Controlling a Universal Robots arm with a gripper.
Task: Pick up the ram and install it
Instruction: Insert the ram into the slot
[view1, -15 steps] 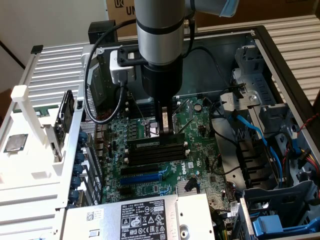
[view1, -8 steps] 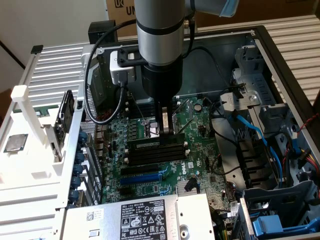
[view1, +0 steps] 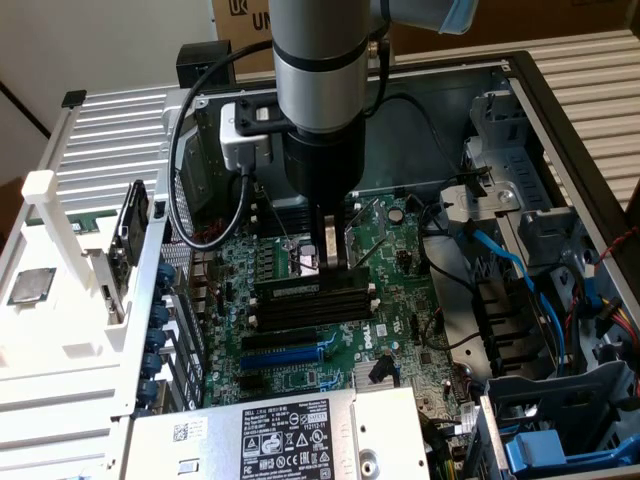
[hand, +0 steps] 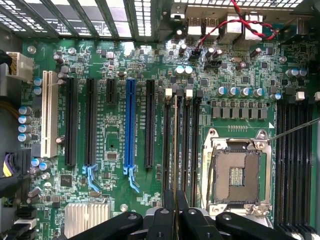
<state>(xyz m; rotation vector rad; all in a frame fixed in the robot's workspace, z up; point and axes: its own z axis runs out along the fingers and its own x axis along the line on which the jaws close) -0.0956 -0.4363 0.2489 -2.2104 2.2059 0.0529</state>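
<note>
1 ram (view1: 298, 287) stands on edge directly beneath my gripper (view1: 333, 262). Its long axis runs along the 4 black memory slots (view1: 312, 310), from the exterior view's left to its right. I am over the middle of its length, touching its upper edge. My jaws are narrow, pinched on the thin board, which in the wrist view runs out edge-on from between my fingertips (hand: 169, 200). Whether it is seated in a slot or just above one, I cannot tell. The processor socket (hand: 235, 175) lies beside the slots.
</note>
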